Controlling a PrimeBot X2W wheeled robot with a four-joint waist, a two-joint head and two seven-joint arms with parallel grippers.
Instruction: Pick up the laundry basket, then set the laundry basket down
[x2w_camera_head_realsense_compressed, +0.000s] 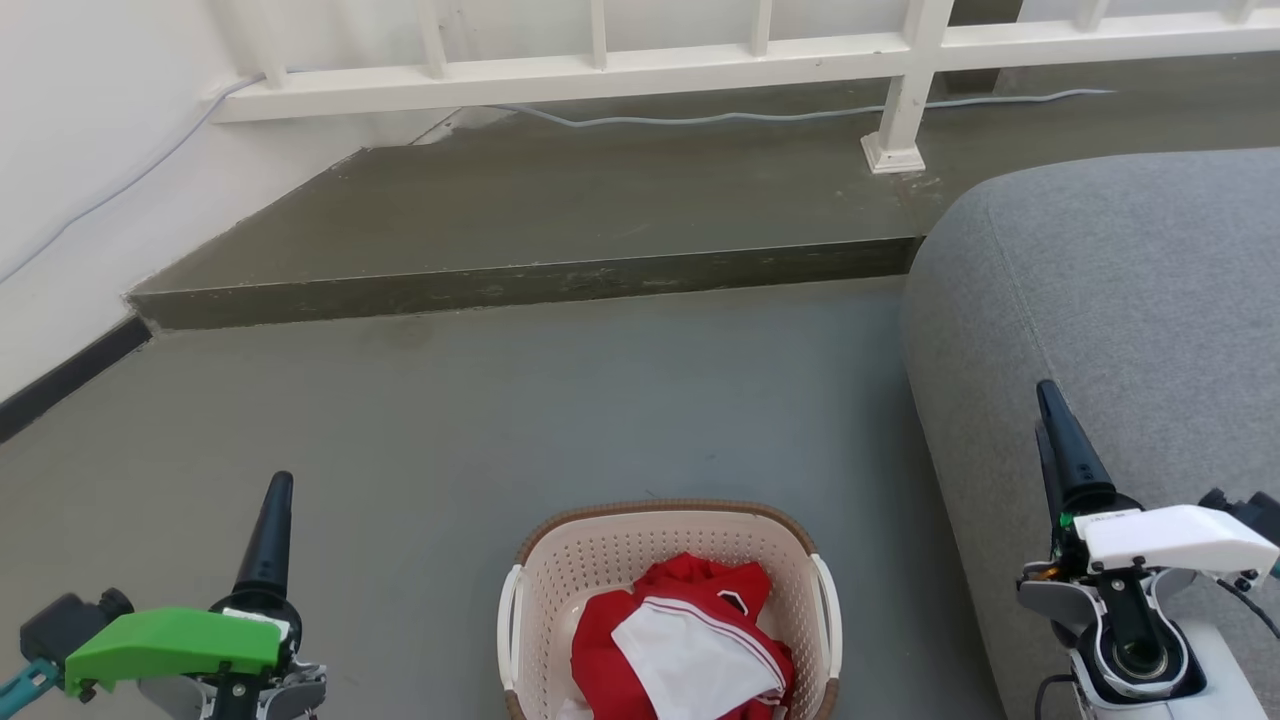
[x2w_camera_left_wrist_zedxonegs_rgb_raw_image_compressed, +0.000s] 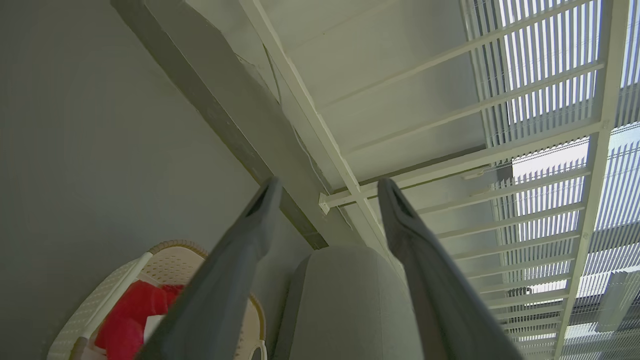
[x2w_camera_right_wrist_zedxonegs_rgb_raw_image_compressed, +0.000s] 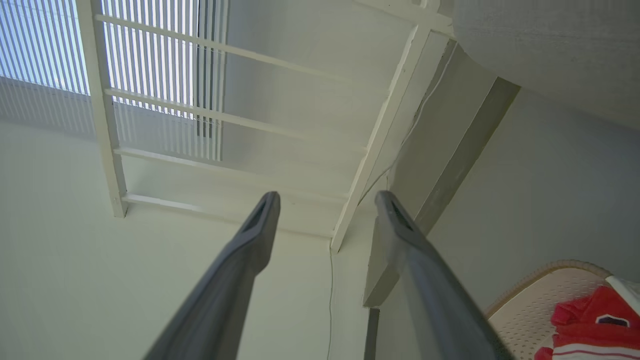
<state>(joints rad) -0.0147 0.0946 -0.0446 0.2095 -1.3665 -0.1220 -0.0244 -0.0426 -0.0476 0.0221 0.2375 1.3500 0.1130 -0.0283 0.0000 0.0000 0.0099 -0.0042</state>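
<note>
Down low, laundry basket (x2w_camera_head_realsense_compressed: 600, 560): stands upright on the grey floor (x2w_camera_head_realsense_compressed: 450, 420) at the bottom middle of the head view, between the two grippers and apart from both
Basket load: red and white clothing (x2w_camera_head_realsense_compressed: 690, 640) heaped inside
Handles (x2w_camera_head_realsense_compressed: 830, 610): white, one on each side of the basket, neither touched by a finger
Left gripper (x2w_camera_left_wrist_zedxonegs_rgb_raw_image_compressed: 329, 184): fingers spread apart with nothing between them, off to the basket's left, over bare floor
Right gripper (x2w_camera_right_wrist_zedxonegs_rgb_raw_image_compressed: 327, 196): fingers likewise parted and empty, to the basket's right, in front of the grey sofa (x2w_camera_head_realsense_compressed: 1120, 300)
Sofa: near the basket on its right; the two do not touch
Background: a raised dark step (x2w_camera_head_realsense_compressed: 560, 200) beyond the basket, a white railing (x2w_camera_head_realsense_compressed: 600, 70) standing on it, a pale cable (x2w_camera_head_realsense_compressed: 700, 118) lying along the railing's foot
</note>
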